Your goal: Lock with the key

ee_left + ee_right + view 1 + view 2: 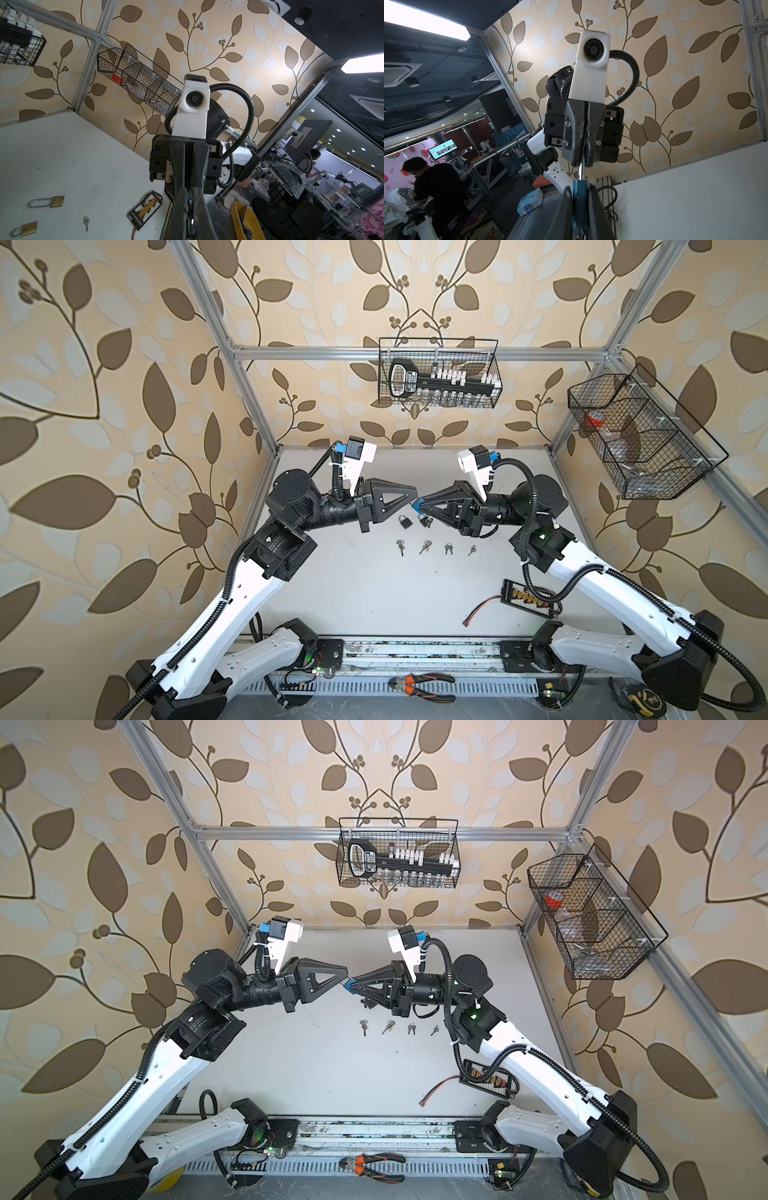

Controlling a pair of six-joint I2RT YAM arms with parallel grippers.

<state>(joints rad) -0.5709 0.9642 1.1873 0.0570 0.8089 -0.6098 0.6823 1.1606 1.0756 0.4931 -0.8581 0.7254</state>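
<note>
Left gripper (pixel 415 492): clamped tight on the slim silver metal key (pixel 580 169), held mid-air above the white table (pixel 374 593).
Right gripper (pixel 421 505): pinching the small blue padlock (pixel 580 194), nose to nose with the left!
Done: key and lock are aloft and joined, and the blade looks seated.
Remaining: probably the locking turn and checking the shackle.
Hidden: fingers cover the keyhole and shackle, so whether the key is turned cannot be told.
</note>
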